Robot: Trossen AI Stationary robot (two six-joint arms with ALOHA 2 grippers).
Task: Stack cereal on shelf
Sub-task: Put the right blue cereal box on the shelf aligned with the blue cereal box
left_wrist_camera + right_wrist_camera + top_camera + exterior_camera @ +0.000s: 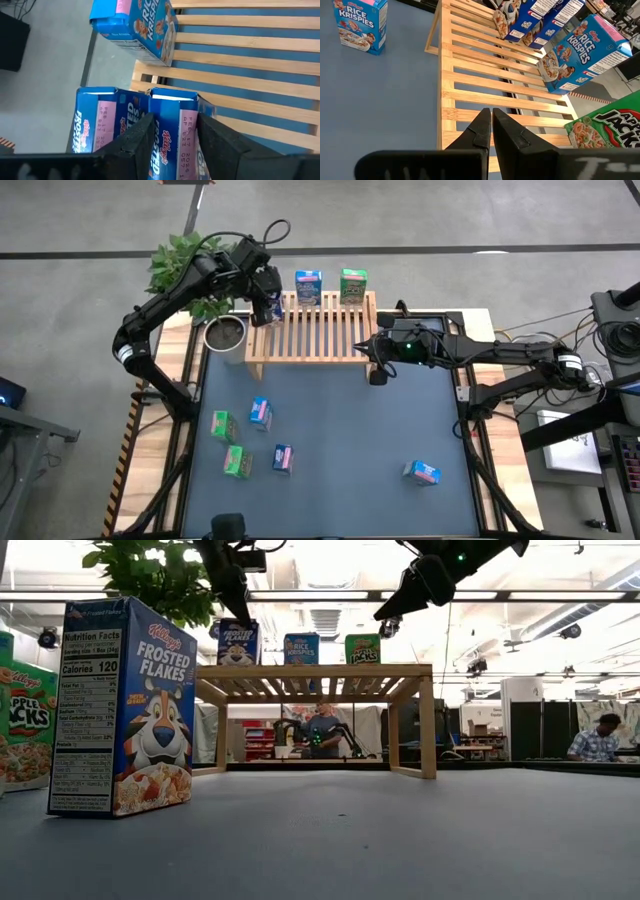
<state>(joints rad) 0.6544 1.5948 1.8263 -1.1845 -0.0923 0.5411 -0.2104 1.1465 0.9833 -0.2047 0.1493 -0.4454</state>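
Note:
The wooden shelf (pixel 312 330) stands at the table's far edge. On its far side stand a Rice Krispies box (pixel 308 285) and a green Apple Jacks box (pixel 353 284). At its far left corner stand two Frosted Flakes boxes (pixel 95 122), side by side. My left gripper (pixel 175 137) is opening around the one nearer the Rice Krispies (pixel 172 130). My right gripper (pixel 492 117) is shut on nothing and hovers over the shelf's right near corner. Several more small boxes lie on the blue mat: green ones (pixel 222 425) and blue ones (pixel 283 458). My left gripper straddles the Frosted Flakes box at its top end (pixel 172 107), one finger (pixel 137 140) by each broad face. The fingers come from above, pointing down. The box is upright beside the other Frosted Flakes box, its lower end at the slats (pixel 238 662).
A potted plant (pixel 205 290) stands just left of the shelf, under my left arm. One blue box (pixel 422 472) lies alone at the mat's near right. Between the shelf and the loose boxes the mat (pixel 340 430) is bare. People sit in the room beyond (pixel 598 740).

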